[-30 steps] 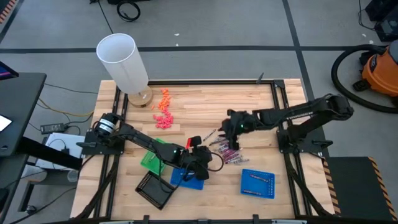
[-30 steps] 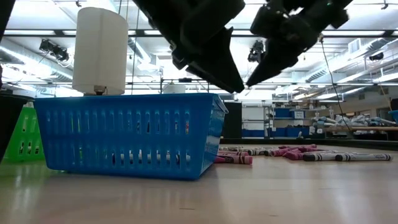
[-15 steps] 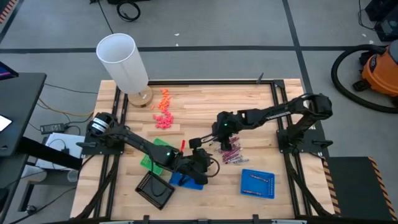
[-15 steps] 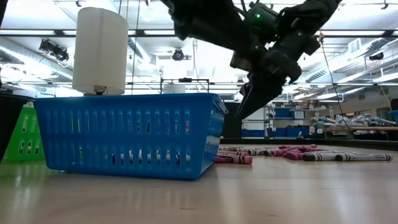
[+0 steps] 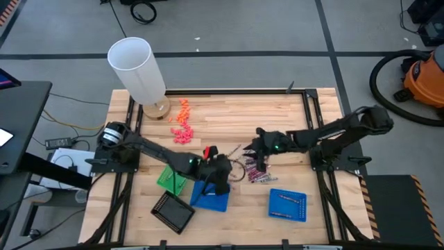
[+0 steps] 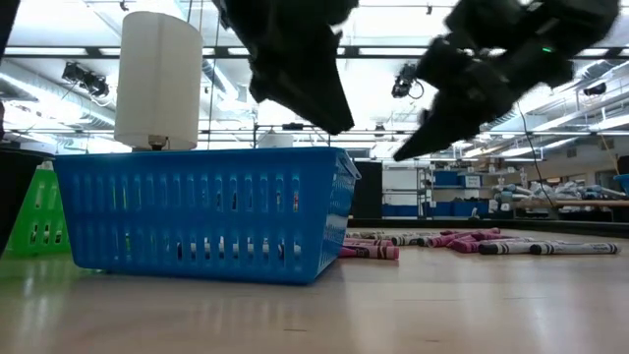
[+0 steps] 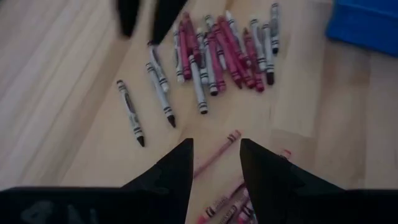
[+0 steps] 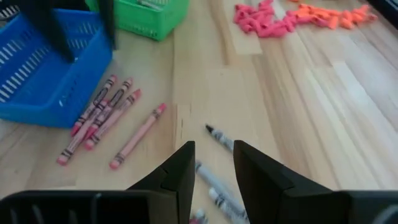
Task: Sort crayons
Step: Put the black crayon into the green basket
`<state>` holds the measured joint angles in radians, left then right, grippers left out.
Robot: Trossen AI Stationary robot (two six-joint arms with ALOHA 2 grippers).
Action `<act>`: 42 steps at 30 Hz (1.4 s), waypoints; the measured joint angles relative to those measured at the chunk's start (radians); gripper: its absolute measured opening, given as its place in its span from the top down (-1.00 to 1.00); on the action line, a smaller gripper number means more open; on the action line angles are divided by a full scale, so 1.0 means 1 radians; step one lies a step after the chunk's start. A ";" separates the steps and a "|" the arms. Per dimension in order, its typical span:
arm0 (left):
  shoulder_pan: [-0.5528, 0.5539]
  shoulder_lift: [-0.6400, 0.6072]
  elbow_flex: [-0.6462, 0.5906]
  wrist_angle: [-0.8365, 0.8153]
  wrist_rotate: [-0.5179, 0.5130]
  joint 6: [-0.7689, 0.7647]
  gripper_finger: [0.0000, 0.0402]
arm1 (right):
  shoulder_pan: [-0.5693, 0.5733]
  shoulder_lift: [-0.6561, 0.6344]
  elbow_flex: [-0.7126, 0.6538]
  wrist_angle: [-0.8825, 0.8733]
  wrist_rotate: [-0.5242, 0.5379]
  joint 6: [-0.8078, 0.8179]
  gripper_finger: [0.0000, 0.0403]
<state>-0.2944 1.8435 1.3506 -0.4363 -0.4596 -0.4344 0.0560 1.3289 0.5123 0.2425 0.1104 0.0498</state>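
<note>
Pinkish crayons (image 7: 217, 46) lie unsorted; right gripper (image 5: 258, 149) pulled back over them, left gripper (image 5: 216, 169) shifted beside blue tray (image 5: 211, 199), both parted, empty.

This is a robotics lab or workshop hall. The low view looks past a wooden worktop (image 5: 229, 114) into a large open room with exposed ceiling ducts and strip lights (image 6: 197, 51), and long benches with blue bins (image 6: 447, 178) far behind. From above, grey concrete floor (image 5: 243, 28) surrounds the worktop, with an orange shop vacuum (image 5: 424, 80) and loose cables (image 5: 143, 10) lying on it.
</note>
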 joint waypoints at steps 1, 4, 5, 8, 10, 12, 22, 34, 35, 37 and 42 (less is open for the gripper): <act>0.020 0.000 0.000 -0.001 0.013 -0.002 0.30 | 0.015 -0.011 -0.030 0.032 0.028 0.015 0.40; 0.084 0.001 0.000 -0.005 0.053 -0.004 0.30 | 0.063 -0.056 -0.106 0.129 0.103 0.029 0.40; 0.106 0.001 0.000 -0.008 0.073 -0.004 0.30 | 0.074 -0.070 -0.123 0.146 0.117 0.022 0.40; 0.171 0.001 0.000 -0.010 0.122 -0.021 0.30 | 0.106 -0.114 -0.169 0.146 0.184 0.028 0.40; 0.208 0.001 0.000 0.004 0.136 -0.030 0.30 | 0.130 -0.145 -0.191 0.150 0.233 0.032 0.40; 0.237 0.001 0.000 0.030 0.139 -0.024 0.30 | 0.152 -0.172 -0.212 0.157 0.264 0.031 0.40; 0.303 0.064 0.001 0.101 0.190 -0.070 0.30 | 0.140 -0.224 -0.255 0.176 0.292 -0.025 0.40; 0.281 0.229 0.133 -0.020 0.193 -0.090 0.30 | 0.111 -0.210 -0.255 0.254 0.290 -0.100 0.40; 0.284 0.235 0.144 -0.024 0.196 -0.082 0.30 | 0.110 -0.210 -0.255 0.254 0.290 -0.104 0.40; 0.295 0.235 0.150 -0.065 0.192 -0.074 0.30 | 0.110 -0.205 -0.255 0.259 0.292 -0.106 0.40; 0.325 0.237 0.154 -0.074 0.217 -0.072 0.30 | 0.109 -0.198 -0.257 0.245 0.311 -0.121 0.40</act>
<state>0.0311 2.0804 1.5047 -0.5102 -0.2421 -0.5064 0.1654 1.1309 0.2554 0.4876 0.4213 -0.0714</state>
